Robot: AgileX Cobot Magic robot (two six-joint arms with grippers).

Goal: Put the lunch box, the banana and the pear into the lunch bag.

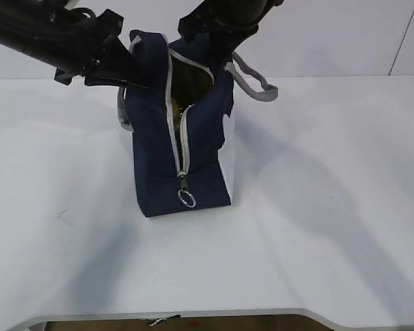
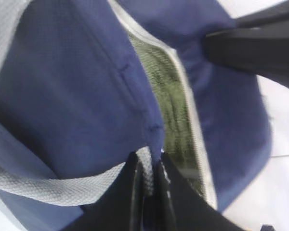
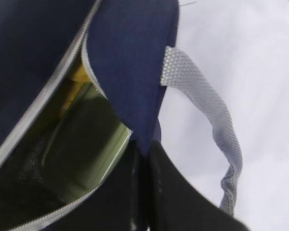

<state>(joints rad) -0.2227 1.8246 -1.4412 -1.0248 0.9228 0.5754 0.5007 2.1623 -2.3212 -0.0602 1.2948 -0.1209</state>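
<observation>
Lunch bag [image 1: 159, 172] stands upright mid-table [image 1: 317, 207], zipper [image 1: 181, 148] undone. Left gripper [image 2: 151, 168] is clamped on the bag's left rim and grey strap [image 2: 62, 190]; right gripper [image 3: 142, 154] is pinched on the right rim. Pale green lunch box [image 3: 86, 139] and something yellow [image 3: 79, 74] are seen inside.

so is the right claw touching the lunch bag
Touching. The right wrist view shows the right claw pinching the lunch bag's navy edge beside the zipper.

right pincer [image 3: 143, 159] pinching lunch bag [image 3: 130, 57] rim, grey strap [image 3: 207, 103] beside
</observation>
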